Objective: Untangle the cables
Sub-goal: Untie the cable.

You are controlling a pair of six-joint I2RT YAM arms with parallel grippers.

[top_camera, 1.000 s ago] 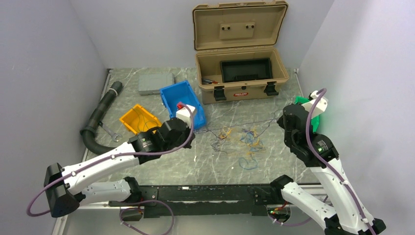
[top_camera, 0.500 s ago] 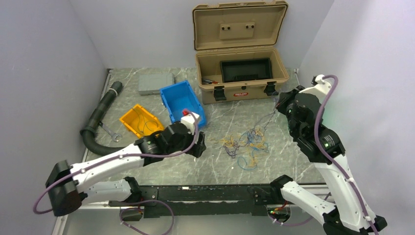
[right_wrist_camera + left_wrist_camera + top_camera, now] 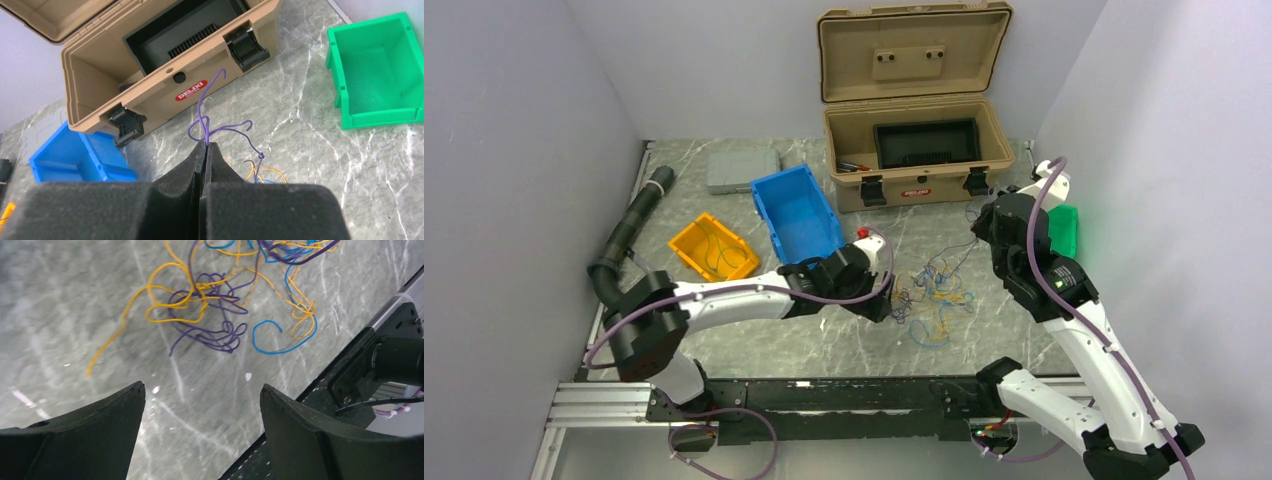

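At the table's middle, the cables lie tangled just ahead of our wide-open left gripper, the nearer one; our right gripper pinches one purple strand beyond them.

The cables are coloured orange, purple and blue. The desk is marbled grey, the case tan.

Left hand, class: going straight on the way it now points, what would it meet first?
Probably the bare table just short of the cables; the open left hand tilts down toward them, nothing between. Depth is unclear: the purple ones could come first.
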